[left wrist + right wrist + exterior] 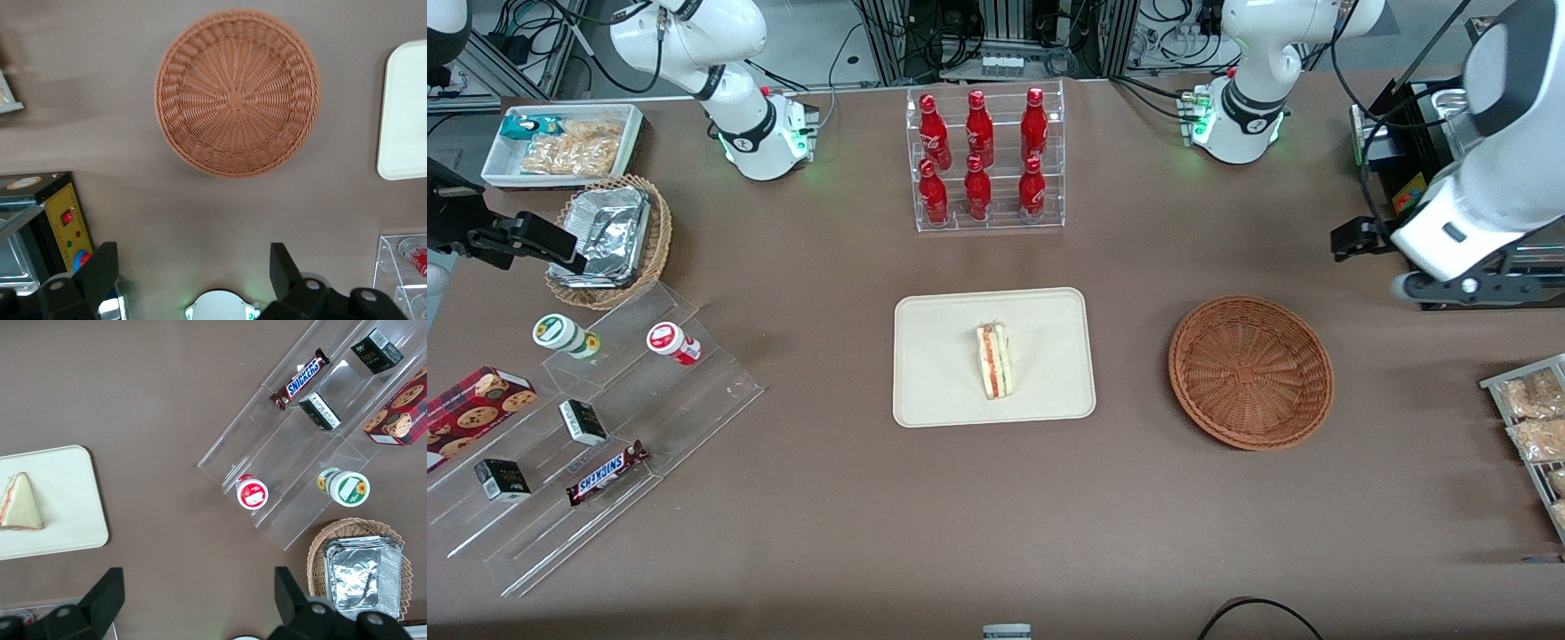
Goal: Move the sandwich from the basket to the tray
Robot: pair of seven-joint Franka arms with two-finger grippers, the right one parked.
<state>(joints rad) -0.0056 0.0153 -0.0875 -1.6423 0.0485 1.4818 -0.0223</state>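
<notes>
The sandwich [994, 360] lies on its side on the cream tray [943, 356], its red, green and white filling edge showing; the right wrist view has it too, sandwich [20, 503] on tray [73, 513]. The reddish-brown wicker basket [1251, 372] stands beside the tray toward the working arm's end, with nothing in it. My left gripper [1356, 240] hangs high above the table, farther from the front camera than the basket. In the left wrist view the gripper [193, 267] is open and holds nothing, its fingers [100, 273] wide apart, with the basket [237, 93] and a tray corner [403, 113] below.
A clear rack of red bottles [987, 160] stands farther back than the tray. Toward the parked arm's end are a stepped acrylic stand with snacks [587, 418], a tan basket with foil [609, 236] and a white bin [560, 142]. A snack rack [1534, 427] and a black box [63, 227] sit at the working arm's end.
</notes>
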